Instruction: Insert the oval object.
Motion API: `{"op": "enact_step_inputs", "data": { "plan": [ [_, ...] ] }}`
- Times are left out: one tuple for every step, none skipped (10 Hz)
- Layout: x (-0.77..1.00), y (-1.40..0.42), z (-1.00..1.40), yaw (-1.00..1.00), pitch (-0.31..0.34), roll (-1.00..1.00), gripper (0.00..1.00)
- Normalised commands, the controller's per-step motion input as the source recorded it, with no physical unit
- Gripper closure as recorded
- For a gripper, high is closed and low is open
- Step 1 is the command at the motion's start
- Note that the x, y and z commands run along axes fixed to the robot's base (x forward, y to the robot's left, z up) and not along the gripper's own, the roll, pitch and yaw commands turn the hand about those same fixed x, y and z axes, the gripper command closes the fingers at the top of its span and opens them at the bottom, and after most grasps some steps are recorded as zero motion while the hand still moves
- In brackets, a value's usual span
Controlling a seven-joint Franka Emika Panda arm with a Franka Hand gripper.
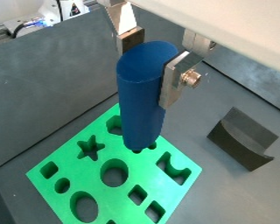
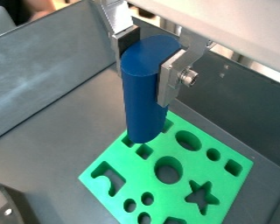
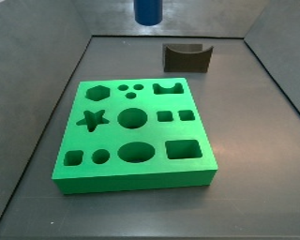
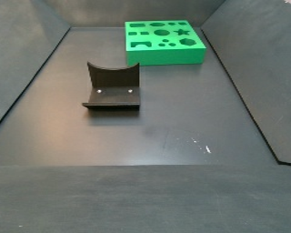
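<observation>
Now carrying | end effector (image 1: 154,74) clamped on oval object (image 1: 140,96), high above green block (image 3: 134,131) | next: line up with oval hole (image 3: 136,151)

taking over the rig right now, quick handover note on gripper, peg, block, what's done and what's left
Gripper: shut on the blue peg, holding it upright in the air, as both wrist views show.
Blue peg: hangs above the green block; a side view shows only its lower end at the frame's top.
Green block: flat on the floor, all its holes empty.
Dark notched block: on the floor, apart from the green block, untouched.
Done: peg picked up and lifted.
Left: line it up over the oval hole, lower it in, release.
</observation>
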Motion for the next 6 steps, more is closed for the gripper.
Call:
{"op": "enact_step_inputs", "data": {
  "plan": [
    [-0.19, -0.67, -0.97, -0.63, -0.234, 0.09, 1.00],
    [-0.18, -0.67, -0.97, -0.62, -0.234, 0.09, 1.00],
    [-0.18, -0.67, -0.97, -0.62, -0.233, 0.09, 1.00],
    [-0.19, -0.61, -0.96, -0.69, -0.231, 0.09, 1.00],
    [-0.11, -0.40, -0.86, -0.84, -0.171, 0.06, 1.00],
    [0.00, -0.37, -0.67, -0.81, -0.077, 0.06, 1.00]
  ]
}}
